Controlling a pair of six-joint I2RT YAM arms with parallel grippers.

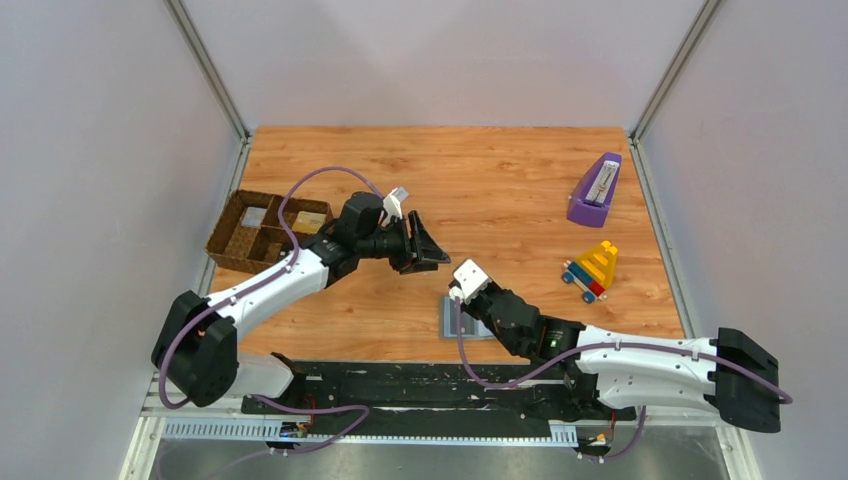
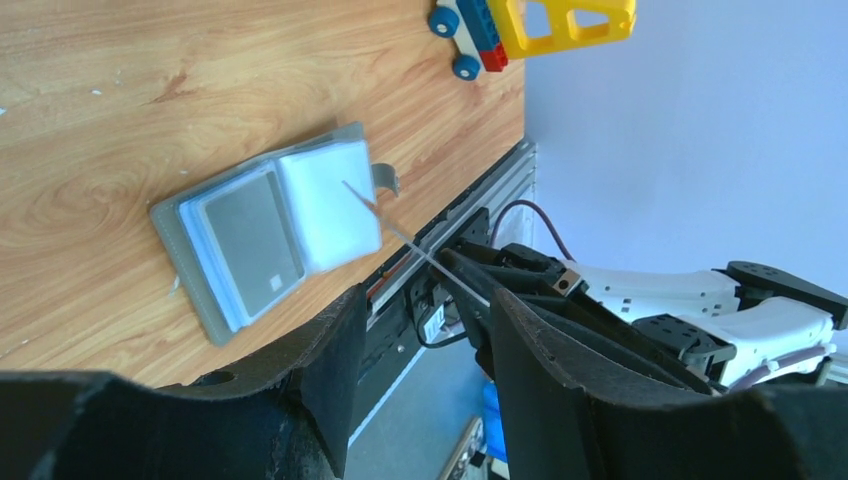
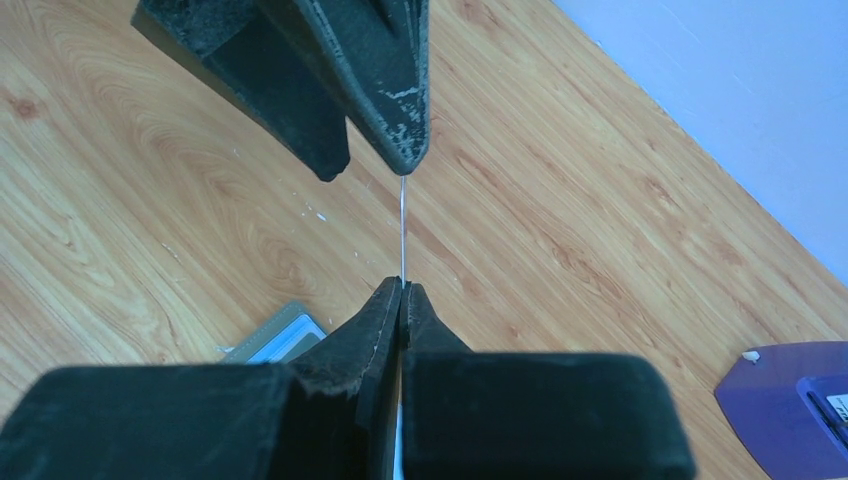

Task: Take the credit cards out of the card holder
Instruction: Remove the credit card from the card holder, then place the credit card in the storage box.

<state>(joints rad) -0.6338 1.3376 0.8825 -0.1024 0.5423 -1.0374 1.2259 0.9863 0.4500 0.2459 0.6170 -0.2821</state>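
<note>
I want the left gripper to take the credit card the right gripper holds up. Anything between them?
Nothing visible. The right gripper pinches the credit card edge-on, and its free edge appears to reach one fingertip of the open left gripper. The card holder lies apart on the table below.

A grey card holder [image 2: 250, 240], pale blue-grey inside, lies on the orange-brown wood-grain surface [image 2: 100, 100]. The toy [image 1: 593, 268] is yellow, red and blue.

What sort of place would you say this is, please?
Probably a robot lab test cell: a wooden table boxed in by plain pale panels, two arms bolted at its near edge, and props like a toy.
</note>
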